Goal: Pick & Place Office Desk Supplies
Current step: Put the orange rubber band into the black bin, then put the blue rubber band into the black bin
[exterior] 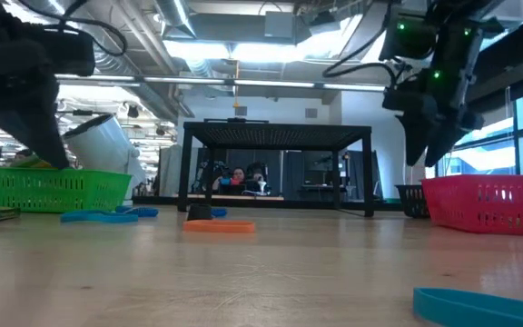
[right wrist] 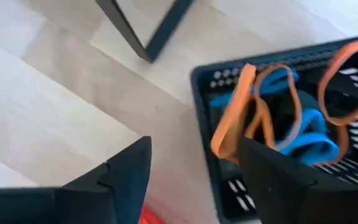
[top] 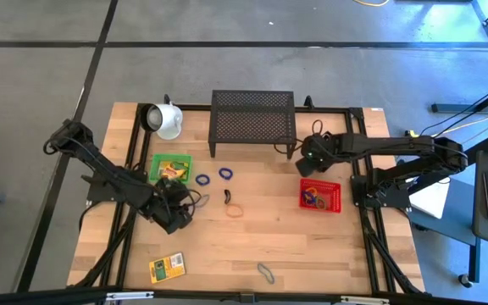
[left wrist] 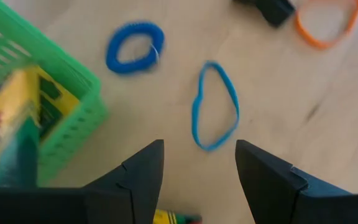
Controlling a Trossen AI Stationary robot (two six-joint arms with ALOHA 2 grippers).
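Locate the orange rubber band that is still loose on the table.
In the high view the orange rubber band lies near the table's centre, just below the small black clip and right of the left gripper.

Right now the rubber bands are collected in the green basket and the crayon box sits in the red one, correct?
Swapped. In the high view the rubber bands lie in the red basket, and the crayon box sits in the green basket. The left wrist view also shows the crayon box in the green basket.
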